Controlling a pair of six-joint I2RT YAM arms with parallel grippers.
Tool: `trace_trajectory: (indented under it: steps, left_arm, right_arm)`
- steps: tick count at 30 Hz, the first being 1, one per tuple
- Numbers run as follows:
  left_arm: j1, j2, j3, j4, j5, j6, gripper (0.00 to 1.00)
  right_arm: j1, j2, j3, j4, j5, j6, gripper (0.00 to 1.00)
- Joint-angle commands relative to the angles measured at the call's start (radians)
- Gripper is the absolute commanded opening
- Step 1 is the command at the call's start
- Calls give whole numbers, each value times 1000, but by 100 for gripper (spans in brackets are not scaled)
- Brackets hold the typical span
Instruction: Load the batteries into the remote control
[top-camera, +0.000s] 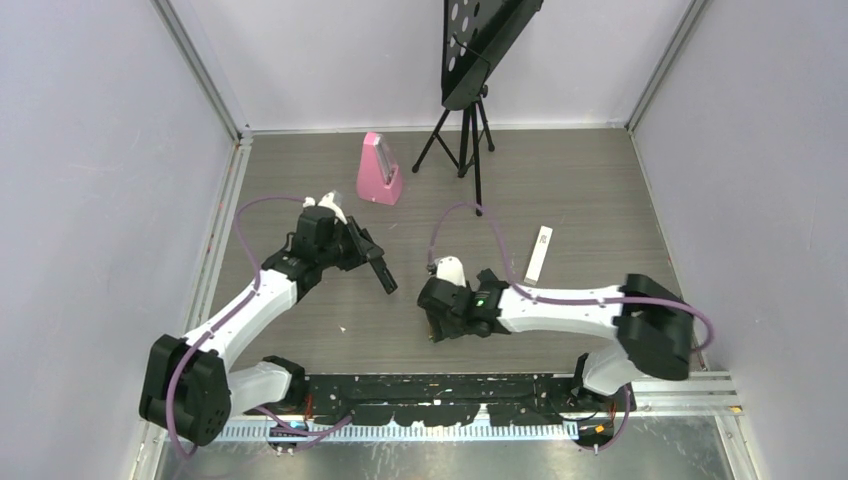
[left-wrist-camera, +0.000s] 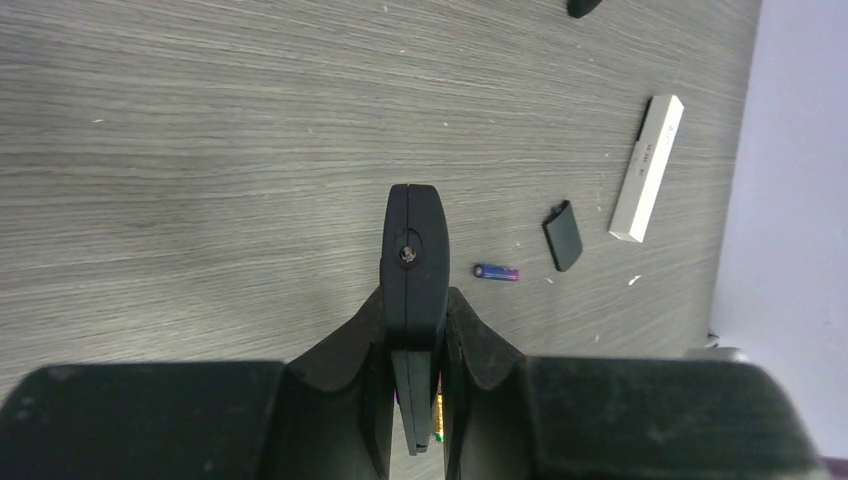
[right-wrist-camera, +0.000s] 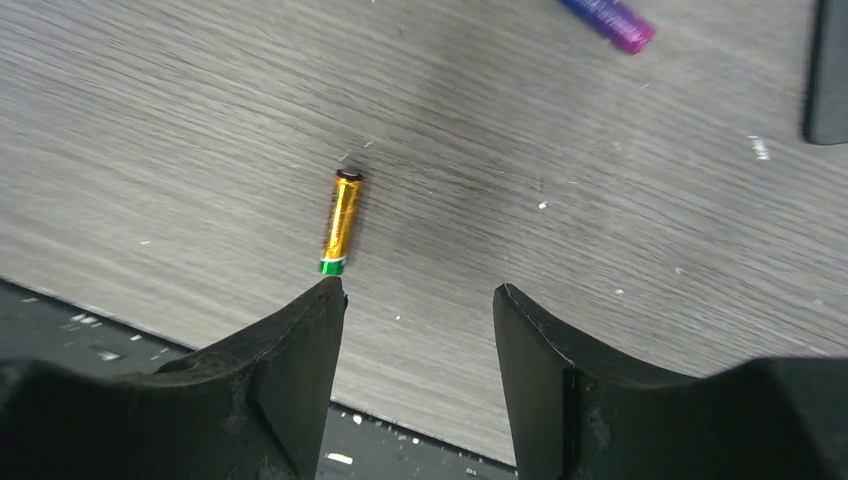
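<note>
**Left gripper** (left-wrist-camera: 413, 300): clamped on the remote control (left-wrist-camera: 413, 255), a slim matt black bar held on edge between the two fingers. The far end face carries a small round metal spot. The wedge-shaped black fingers (left-wrist-camera: 478, 345) press its flat sides. A yellow-green sliver shows low in the gap beside the bar; what it belongs to cannot be told.

**Right gripper** (right-wrist-camera: 420, 290): jaws well apart with nothing between them, low over the table near its front edge.

**Gold battery** (right-wrist-camera: 340, 222): a glossy slim cylinder with a green band at the near end and a dark cap at the far end. It lies flat just ahead of one fingertip, not touching it.

**Wrist views only:**
- Purple-blue battery (left-wrist-camera: 497, 272), lying flat.
- Back cover (left-wrist-camera: 563, 236), a small flat black rectangle just beside that battery.

In the overhead view the right arm hides both batteries and the cover.

**White remote** (left-wrist-camera: 648, 168): a long, square-edged bar beyond the cover, near the right wall.

**Overhead view only:**
- Pink metronome (top-camera: 380, 170), wedge-shaped, upright behind the left gripper.
- Black music stand (top-camera: 468, 60), with a perforated desk on a tripod, at the far wall.
- Black rail (top-camera: 450, 385), carrying both arm bases.

**Table** (top-camera: 560, 190): grey wood-grain surface, matt, flecked with pale crumbs.

**Walls** (top-camera: 100, 150): plain pale panels on three sides, joined by metal corner strips.
</note>
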Motion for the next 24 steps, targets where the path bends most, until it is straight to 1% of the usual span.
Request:
trace_trajectory:
  steps: [1, 4, 7, 10, 14, 19, 24]
  left_arm:
    - [2, -57, -7, -33, -86, 59, 0]
    - [3, -76, -11, -52, -107, 71, 0]
    - [2, -91, -12, -66, -120, 82, 0]
    - [2, -99, -12, -73, -125, 88, 0]
    - [3, -105, -13, -75, -128, 93, 0]
    - [3, -92, -23, -65, -128, 95, 0]
    - [3, -78, -56, -63, -120, 94, 0]
  right_arm:
    - [20, 118, 76, 29, -26, 9, 61]
    - [28, 184, 130, 17, -6, 2, 60]
    - [31, 220, 164, -6, 36, 18, 57]
    - [31, 229, 188, -31, 66, 22, 55]
    - [27, 189, 188, -39, 134, 31, 55]
    - [-41, 192, 190, -39, 194, -23, 53]
    - [-128, 220, 188, -8, 215, -150, 51]
